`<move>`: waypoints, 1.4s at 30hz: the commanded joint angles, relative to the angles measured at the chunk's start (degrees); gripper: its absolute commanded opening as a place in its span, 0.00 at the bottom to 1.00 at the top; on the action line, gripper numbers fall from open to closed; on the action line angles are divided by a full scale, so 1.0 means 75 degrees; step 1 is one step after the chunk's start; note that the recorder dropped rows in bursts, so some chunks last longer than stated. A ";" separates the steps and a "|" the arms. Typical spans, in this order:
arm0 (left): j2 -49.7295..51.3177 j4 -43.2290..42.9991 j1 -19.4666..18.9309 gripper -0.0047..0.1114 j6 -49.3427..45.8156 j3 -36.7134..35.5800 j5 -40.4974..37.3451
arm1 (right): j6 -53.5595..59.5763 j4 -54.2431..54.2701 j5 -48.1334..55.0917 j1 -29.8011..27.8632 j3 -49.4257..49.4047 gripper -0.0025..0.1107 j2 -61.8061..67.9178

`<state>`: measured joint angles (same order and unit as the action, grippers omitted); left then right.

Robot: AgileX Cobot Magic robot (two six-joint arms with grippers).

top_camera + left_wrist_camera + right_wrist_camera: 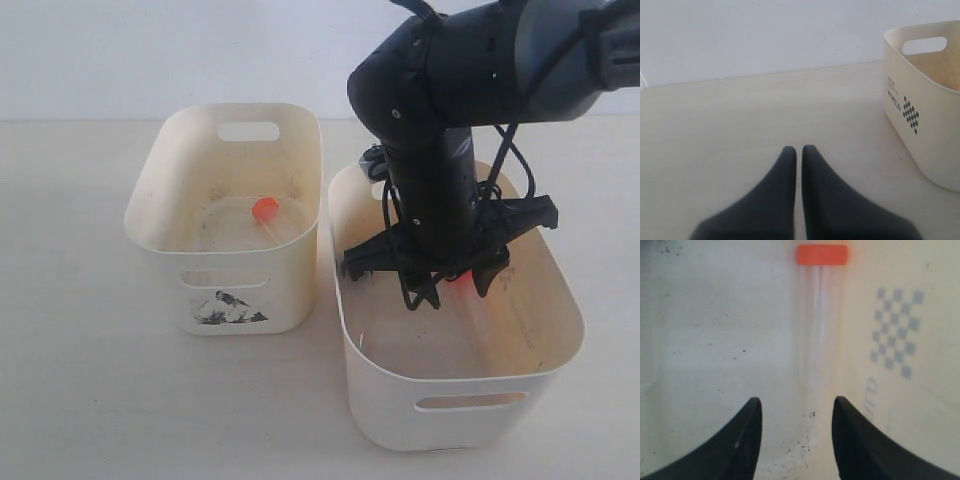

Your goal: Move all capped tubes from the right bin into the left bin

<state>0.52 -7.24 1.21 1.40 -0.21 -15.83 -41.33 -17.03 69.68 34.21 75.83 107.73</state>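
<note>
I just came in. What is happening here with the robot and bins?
The robot is moving capped tubes from the wide bin to the narrow bin with the sticker. One orange-capped tube already lies in the narrow bin. The right gripper is down inside the wide bin, jaws open, and a second orange-capped tube lies on the floor just ahead of them, not gripped. The left gripper is shut above the table. Part of another clear tube shows in the wide bin, and the arm hides part of the wide bin.
</note>
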 commanded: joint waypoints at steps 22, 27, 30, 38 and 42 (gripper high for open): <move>-0.0015 0.0051 -0.0009 0.08 0.0088 0.0028 0.0112 | -0.0060 -0.0374 -0.0196 0.0009 0.0025 0.61 0.0589; -0.0015 0.0051 -0.0009 0.08 0.0088 0.0028 0.0112 | -0.0080 -0.0493 -0.0195 0.0009 0.0025 0.61 0.0589; -0.0015 0.0051 -0.0009 0.08 0.0088 0.0028 0.0112 | -0.0066 -0.0545 -0.0163 0.0009 0.0025 0.61 0.0624; -0.0015 0.0051 -0.0009 0.08 0.0088 0.0028 0.0112 | -0.0066 -0.0594 -0.0071 0.0009 0.0025 0.61 0.0884; -0.0015 0.0051 -0.0009 0.08 0.0088 0.0028 0.0112 | -0.0066 -0.0651 0.0011 0.0009 0.0025 0.61 0.1023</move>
<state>0.52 -7.24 1.21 1.40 -0.21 -15.83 -42.06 -21.10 68.86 34.21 75.92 114.92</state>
